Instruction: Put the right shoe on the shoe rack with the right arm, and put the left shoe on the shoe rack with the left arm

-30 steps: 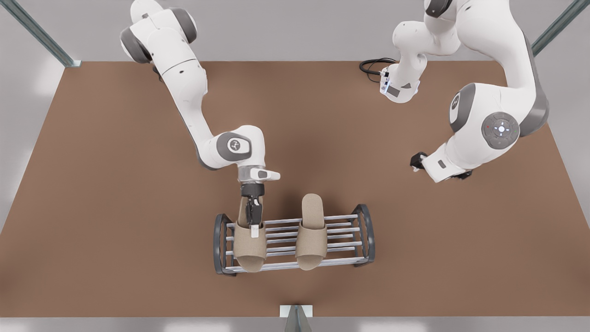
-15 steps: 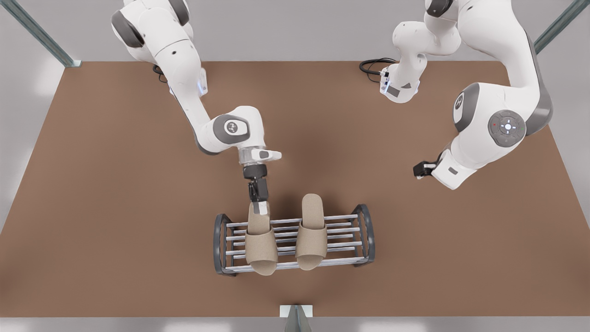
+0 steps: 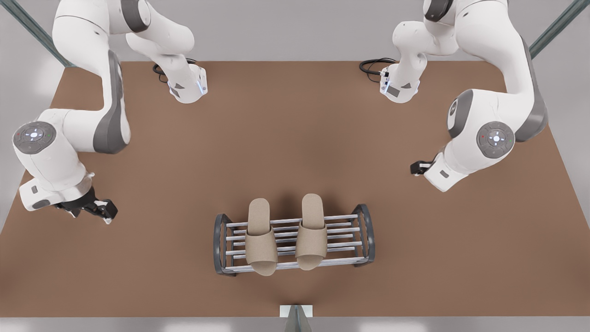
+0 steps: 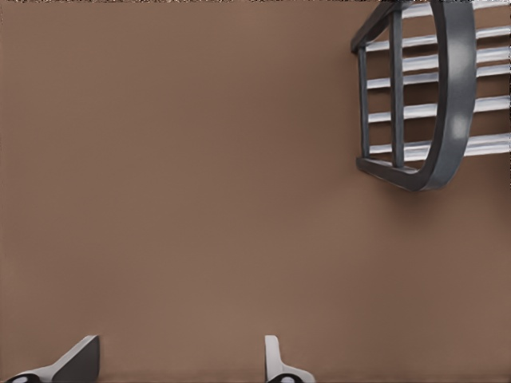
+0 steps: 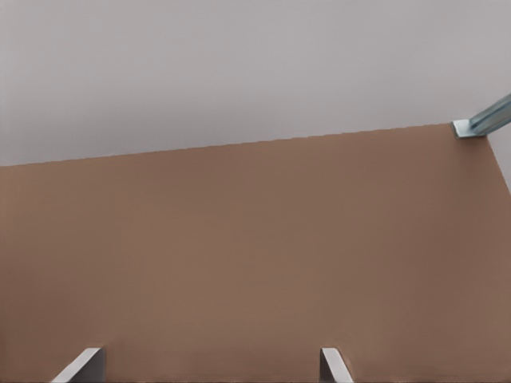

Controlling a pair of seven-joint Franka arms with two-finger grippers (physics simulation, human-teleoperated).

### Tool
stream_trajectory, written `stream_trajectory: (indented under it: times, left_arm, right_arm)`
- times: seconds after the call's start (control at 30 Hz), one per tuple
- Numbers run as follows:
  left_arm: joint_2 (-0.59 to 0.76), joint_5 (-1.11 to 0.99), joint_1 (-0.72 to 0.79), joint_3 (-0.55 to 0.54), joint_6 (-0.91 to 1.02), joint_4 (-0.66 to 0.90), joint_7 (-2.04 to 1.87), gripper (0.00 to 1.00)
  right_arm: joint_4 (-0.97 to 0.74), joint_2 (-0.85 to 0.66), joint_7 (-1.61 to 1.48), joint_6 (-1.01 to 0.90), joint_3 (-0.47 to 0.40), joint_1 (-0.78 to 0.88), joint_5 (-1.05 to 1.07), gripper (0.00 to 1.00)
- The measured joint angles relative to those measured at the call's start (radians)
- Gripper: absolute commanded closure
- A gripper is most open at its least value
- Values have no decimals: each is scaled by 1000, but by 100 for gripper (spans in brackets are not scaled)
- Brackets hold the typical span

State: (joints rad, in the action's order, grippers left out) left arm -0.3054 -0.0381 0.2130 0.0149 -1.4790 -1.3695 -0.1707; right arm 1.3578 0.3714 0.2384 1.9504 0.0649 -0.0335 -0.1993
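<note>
The left claw (image 3: 107, 213) hangs low over the brown table (image 3: 295, 138), out by the front view's left edge. Its two fingers (image 4: 80, 359) are spread wide and hold nothing. Only bare table lies between this claw and the shoe rack (image 3: 217, 244) - nothing is in the way. In the left wrist view the rack's dark grey round end frame (image 4: 451, 96) stands well ahead of the claw, with silver bars running off behind it.

The right claw (image 3: 416, 167) waits above the table on the front view's right. It is open wide too, with nothing between its fingers (image 5: 84, 363). Ahead of it is plain table, then a grey wall and a metal post (image 5: 483, 124) at the corner.

The rack is low, with two rows of silver bars. It sits well apart from both claws, between them and closer to the camera. Two tan slippers lie on its top bars, side by side with a clear gap between them - one (image 3: 261, 240) nearer the left claw, the other (image 3: 311, 235) nearer the right claw. Their heels stick out past the back bar.
</note>
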Motion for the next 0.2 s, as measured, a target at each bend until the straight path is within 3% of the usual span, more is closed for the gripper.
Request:
stream_trajectory:
  times: [0.2]
  left_arm:
    - [-9, -1, 0, 0, 61, 19, 28, 0]
  right_arm:
    - [-54, 26, -47, -143, 6, -20, 89, 0]
